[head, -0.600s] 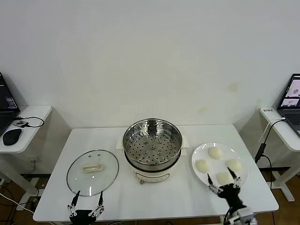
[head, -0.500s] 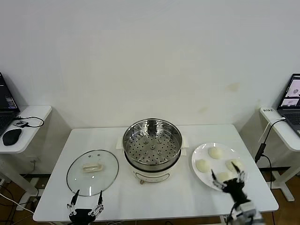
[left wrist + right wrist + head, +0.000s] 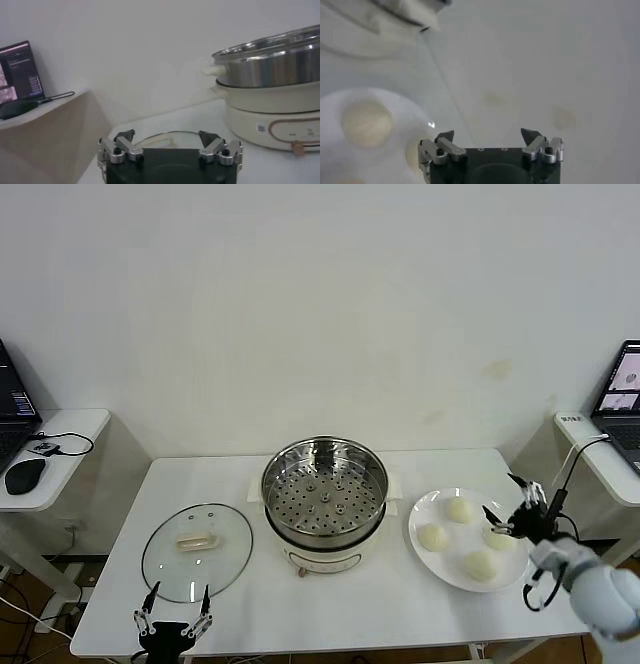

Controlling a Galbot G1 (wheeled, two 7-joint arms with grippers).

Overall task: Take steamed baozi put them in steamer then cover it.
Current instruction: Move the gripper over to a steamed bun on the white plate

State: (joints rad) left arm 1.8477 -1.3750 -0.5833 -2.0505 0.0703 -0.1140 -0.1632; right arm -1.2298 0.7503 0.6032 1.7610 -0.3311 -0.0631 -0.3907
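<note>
Several pale steamed baozi [image 3: 459,509] lie on a white plate [image 3: 450,572] to the right of the steamer [image 3: 325,489]. The steamer is a shiny pot with a perforated tray, uncovered and holding nothing. The glass cover [image 3: 197,551] lies flat on the table to its left. My right gripper [image 3: 512,502] hangs open over the plate's right edge, beside the right-hand bun and holding nothing. In the right wrist view one baozi [image 3: 367,121] shows off to the side of the right gripper [image 3: 488,134]. My left gripper [image 3: 175,606] stands open at the table's front edge, just short of the cover [image 3: 167,140].
The white table [image 3: 400,614] carries the steamer, cover and plate. Side desks stand at both ends, the left one with a laptop [image 3: 17,75] and a mouse [image 3: 25,475], the right one with a laptop [image 3: 625,399] and a cable.
My right gripper has risen from the plate's front edge and swung to the plate's right side, still holding nothing. The left gripper has drifted slightly back and left.
</note>
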